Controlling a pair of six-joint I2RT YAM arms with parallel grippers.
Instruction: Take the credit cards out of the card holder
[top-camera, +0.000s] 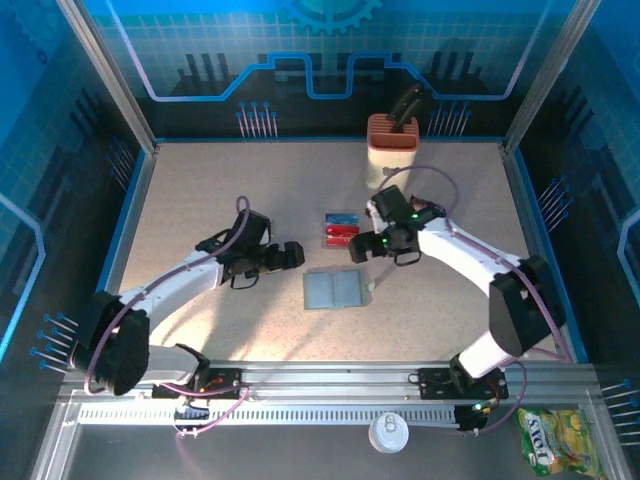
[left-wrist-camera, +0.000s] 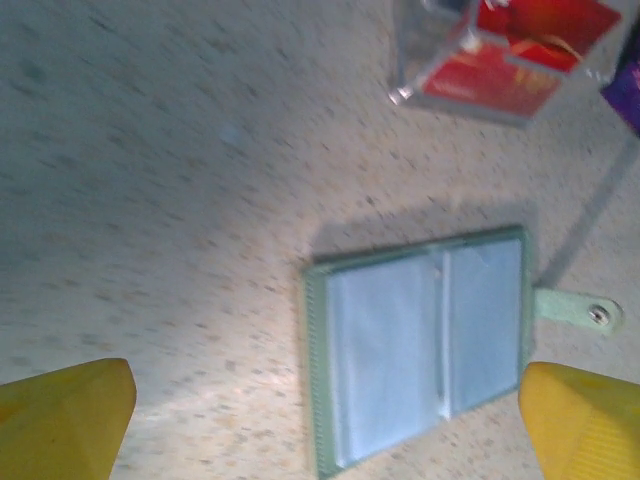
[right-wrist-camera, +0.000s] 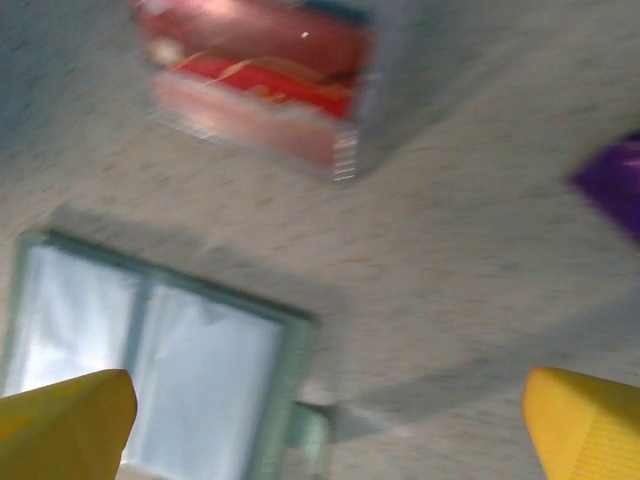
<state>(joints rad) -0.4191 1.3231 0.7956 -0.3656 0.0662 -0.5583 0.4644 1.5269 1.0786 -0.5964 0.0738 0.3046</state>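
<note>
The card holder (top-camera: 333, 289) lay open at mid-frame on the bench (top-camera: 200, 190), with the credit cards (top-camera: 341, 230) just above it, already out. The left tool (top-camera: 288, 257) and right tool (top-camera: 361, 247) stood apart, gripping nothing. The task looked nearly done; the next move probably called for checking the pockets. No writing was legible.

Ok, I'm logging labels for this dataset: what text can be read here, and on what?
Nothing reads clearly.
Yellow-green packet: dark lettering, too small to read.
Red card: pale marks, too blurred to read.
Card holder: no text seen.
</note>
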